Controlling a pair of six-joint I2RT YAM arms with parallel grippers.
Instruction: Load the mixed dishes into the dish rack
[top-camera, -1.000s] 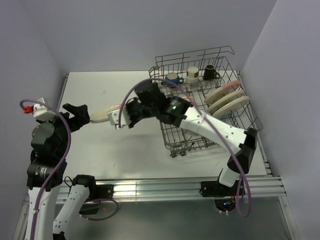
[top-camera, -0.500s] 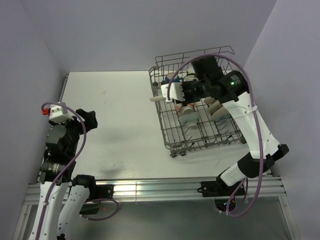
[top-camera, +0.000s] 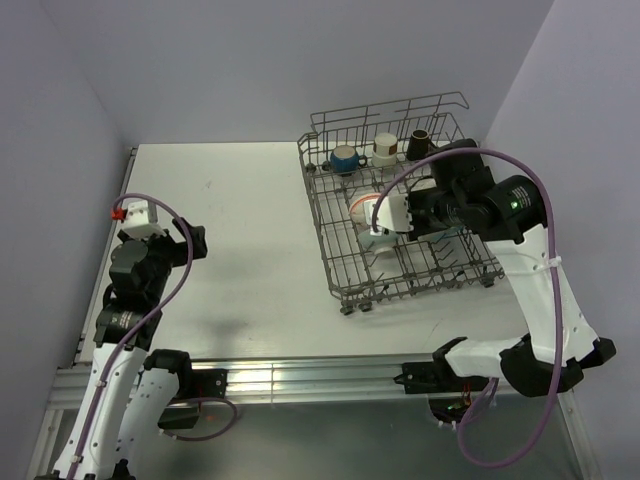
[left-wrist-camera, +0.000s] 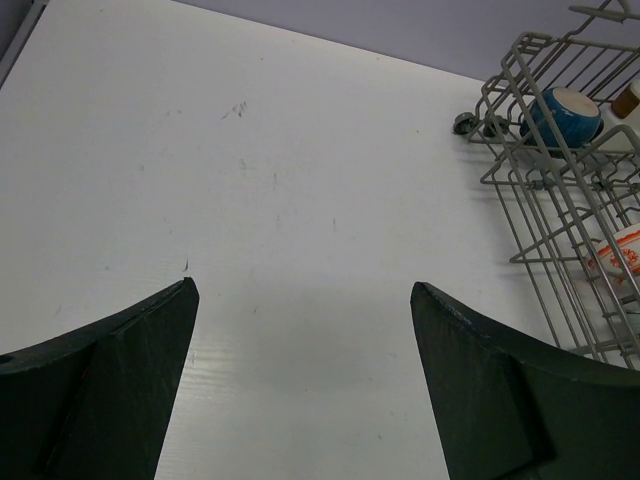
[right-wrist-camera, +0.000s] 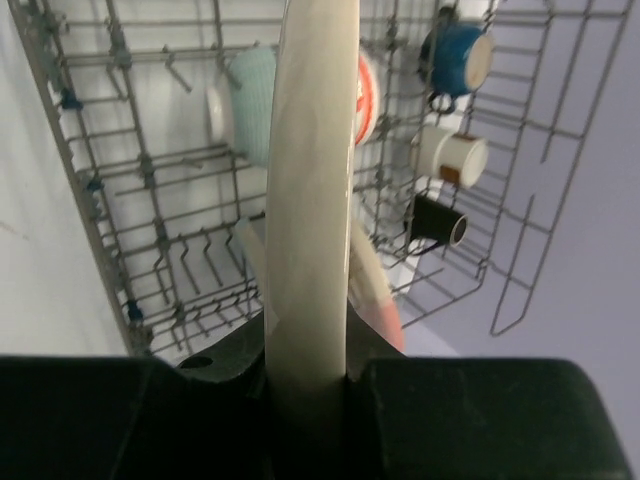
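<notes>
The rack (top-camera: 400, 285) is grey. In the rack are a blue mug (right-wrist-camera: 455, 50), a pale teal bowl (right-wrist-camera: 250, 105) and an orange-red bowl (right-wrist-camera: 368, 95). The plate (right-wrist-camera: 310, 200) edge is cream.

The right hand (right-wrist-camera: 305, 388) has carried its plate (right-wrist-camera: 312, 150) from the left hand over the dish rack (top-camera: 341, 284).

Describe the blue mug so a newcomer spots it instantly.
Start at the grey wire dish rack on the right. Three mugs line its far edge. The blue mug is leftmost; the cream mug and dark mug beside it aren't blue.
</notes>
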